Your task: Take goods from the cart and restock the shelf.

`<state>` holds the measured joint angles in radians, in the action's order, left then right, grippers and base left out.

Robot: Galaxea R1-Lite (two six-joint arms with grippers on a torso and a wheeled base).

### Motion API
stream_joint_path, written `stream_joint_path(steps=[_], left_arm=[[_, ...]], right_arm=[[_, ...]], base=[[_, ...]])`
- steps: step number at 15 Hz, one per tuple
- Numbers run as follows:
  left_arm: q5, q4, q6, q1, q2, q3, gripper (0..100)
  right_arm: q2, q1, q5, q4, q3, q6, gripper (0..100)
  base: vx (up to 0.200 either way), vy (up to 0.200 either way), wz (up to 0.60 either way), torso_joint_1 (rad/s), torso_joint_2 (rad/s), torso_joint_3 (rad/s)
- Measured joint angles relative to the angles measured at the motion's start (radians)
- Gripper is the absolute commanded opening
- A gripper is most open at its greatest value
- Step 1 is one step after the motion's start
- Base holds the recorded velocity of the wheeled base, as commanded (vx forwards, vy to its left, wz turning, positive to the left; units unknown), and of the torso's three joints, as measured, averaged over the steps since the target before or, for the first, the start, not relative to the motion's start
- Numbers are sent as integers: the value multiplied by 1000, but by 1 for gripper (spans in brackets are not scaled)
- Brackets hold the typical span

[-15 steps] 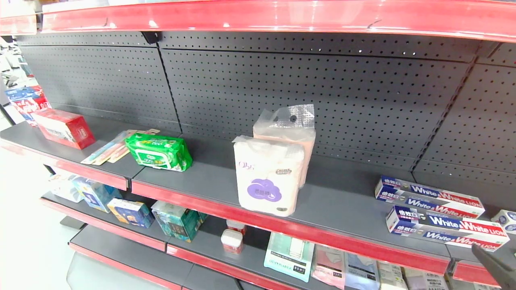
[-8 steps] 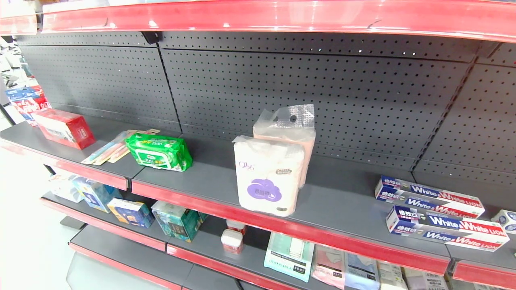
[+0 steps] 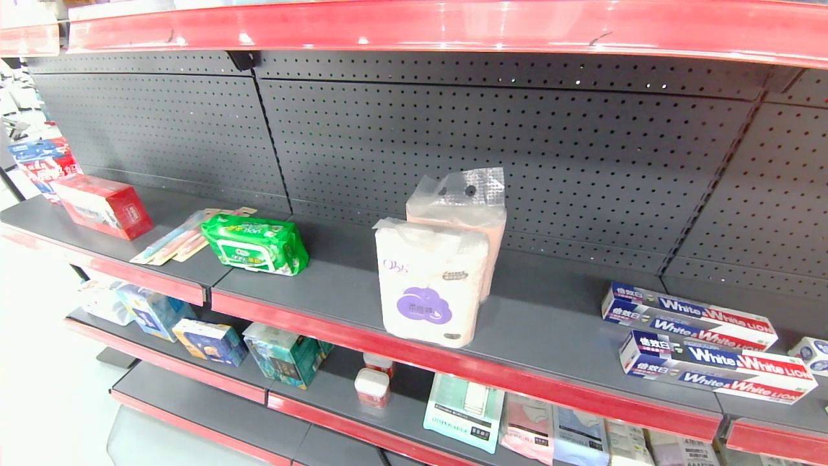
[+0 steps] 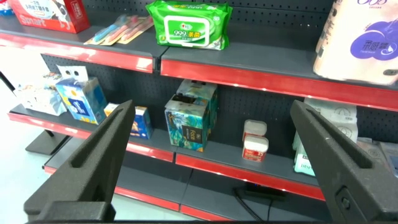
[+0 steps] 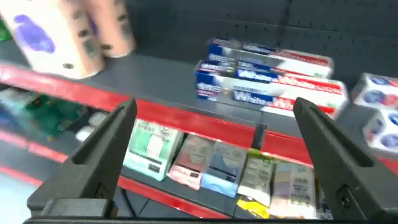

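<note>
head view: the shelf (image 3: pixel 362 294) in front of you carries a white tissue pack (image 3: pixel 430 288) near its front edge, a green wipes pack (image 3: pixel 253 244) well to its left, and toothpaste boxes (image 3: pixel 705 349) well to its right. bare shelf lies between them.

left wrist view: your left end effector (image 4: pixel 211 109) is released, its fingers spread wide with nothing between them. it hangs in front of the lower shelves, facing a teal box (image 4: pixel 191 121).

right wrist view: your right end effector (image 5: pixel 214 106) is also released and empty, pointing at the red shelf edge just below the toothpaste boxes.

all the goods in sight sit on the shelf and neither end effector carries any, so i judge you're between placements. the next move calls for turning to the cart, picking one item, and choosing a bare stretch of shelf to set it on.
</note>
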<state>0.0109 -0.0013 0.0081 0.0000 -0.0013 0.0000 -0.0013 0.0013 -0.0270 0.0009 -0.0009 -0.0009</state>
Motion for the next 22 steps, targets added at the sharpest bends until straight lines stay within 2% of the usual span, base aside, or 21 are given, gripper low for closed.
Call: stream_joint_path(steps=[17, 22], left_arm=[[0, 0, 0, 0, 0, 0, 100], [0, 0, 0, 0, 0, 0, 100]], right_arm=[[0, 0, -4, 1, 1, 8, 100], [0, 0, -5, 1, 1, 9, 100]], base=[[0, 0, 0, 0, 0, 0], [0, 0, -600, 7, 1, 0]])
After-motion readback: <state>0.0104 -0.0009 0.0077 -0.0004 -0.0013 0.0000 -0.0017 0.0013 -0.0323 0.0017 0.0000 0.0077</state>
